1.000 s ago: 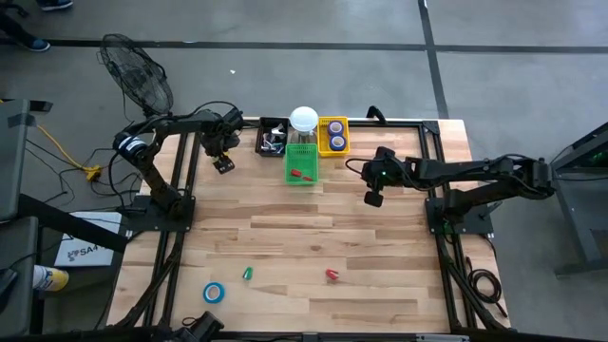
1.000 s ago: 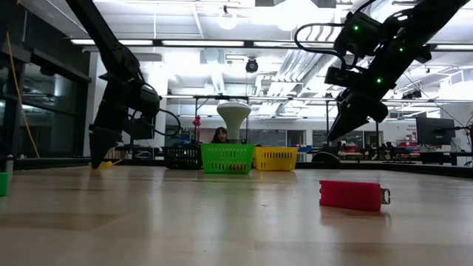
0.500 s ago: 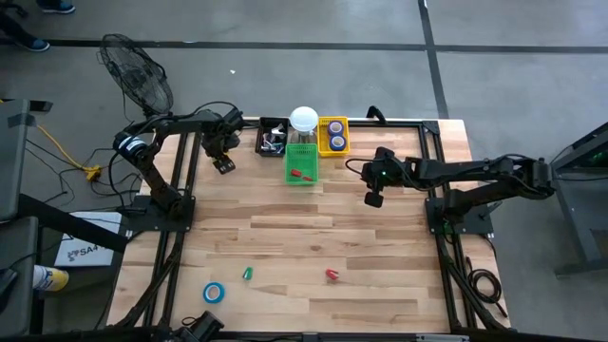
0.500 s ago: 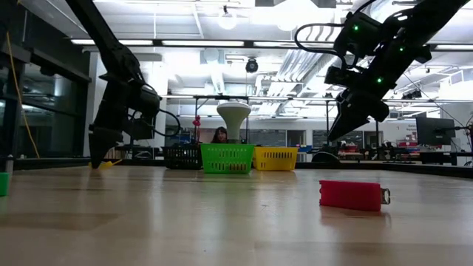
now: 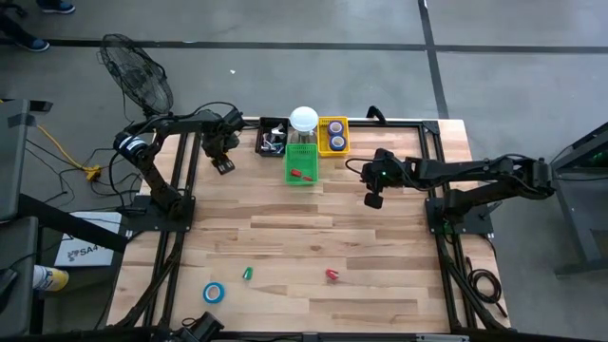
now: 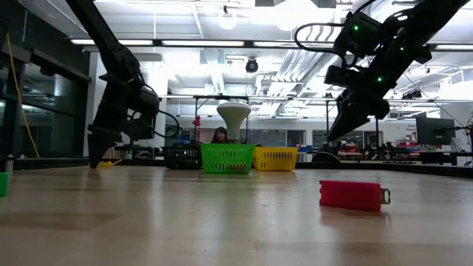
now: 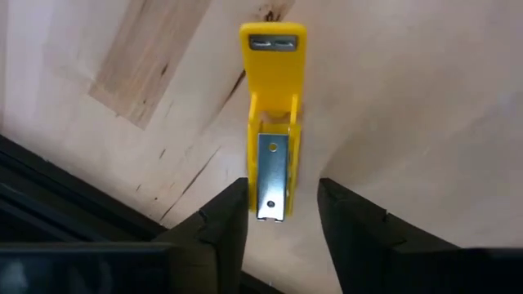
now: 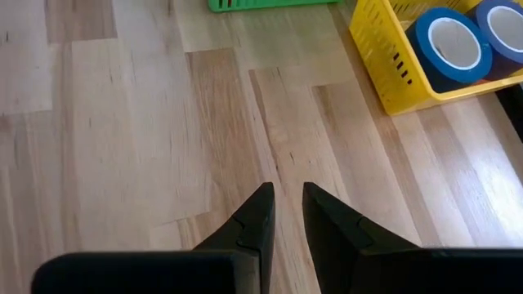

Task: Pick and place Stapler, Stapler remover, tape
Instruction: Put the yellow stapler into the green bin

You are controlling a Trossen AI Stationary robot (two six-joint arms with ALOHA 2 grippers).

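three baskets (image 5: 302,163) far on the counter, three blue tape rolls (image 5: 213,293), two red staplers (image 5: 332,275), one green stapler (image 5: 247,274), one yellow stapler (image 7: 273,122), one white jar (image 5: 303,122).

Left claw (image 7: 282,214) hangs low, fingers parted; right claw (image 8: 284,214) hovers, nearly closed.

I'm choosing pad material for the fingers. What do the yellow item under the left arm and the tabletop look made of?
The yellow stapler looks like glossy moulded plastic with a bare metal insert, judging by its shiny grey strip with holes. The table looks like pale, smooth-finished wood planks: grain lines and plank seams show.
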